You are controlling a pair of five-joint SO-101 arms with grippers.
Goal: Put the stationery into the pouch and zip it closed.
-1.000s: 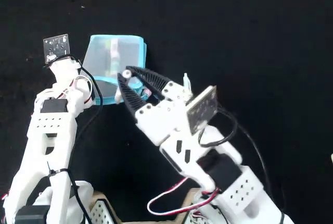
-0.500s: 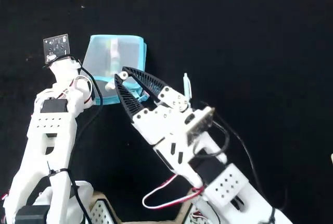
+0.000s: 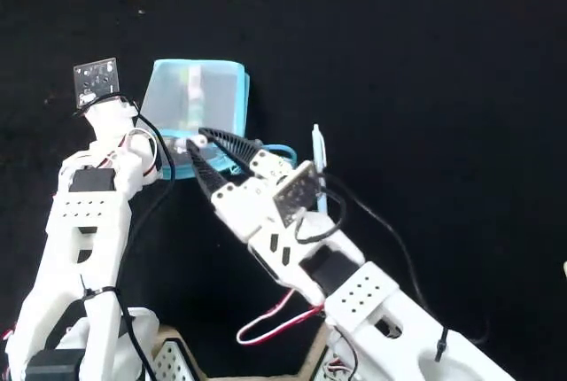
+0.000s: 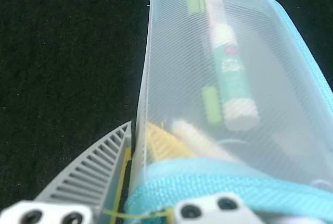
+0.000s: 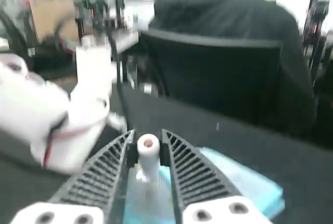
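**Black table, pouch mouth held open, one more stick at the door**

The black-clothed table (image 3: 425, 89) carries a translucent pouch (image 3: 197, 102) with a pale blue zip (image 4: 218, 185) along its mouth. The left pincer (image 4: 132, 151) is clamped on the pouch at that zip edge, one grey ribbed finger lying against the outside of the mesh wall. Inside the pouch lie a green-and-white tube (image 4: 229, 67), a yellow item (image 4: 156, 143) and a pale cylinder near the mouth.

The right pincer (image 3: 197, 139) sits just at the pouch mouth, narrowed on a white stick (image 5: 148, 156) with a red dot on its cap, held upright between the two black ribbed fingers. Beside the pouch, on the side away from the left arm, a white-and-blue pen (image 3: 317, 155) lies on the cloth, not yet packed.

The step in hand looks to be feeding the white stick in. To do it well:

- Keep the left grip firm so the mouth stays spread.
- Tip the stick so its length runs with the pouch's length, not across the zip.
- Carry it past the zip teeth before letting go, or it may catch on the blue edge and roll out.
- Steer away from the left finger, which stands close by.

The pen and the zipping remain.
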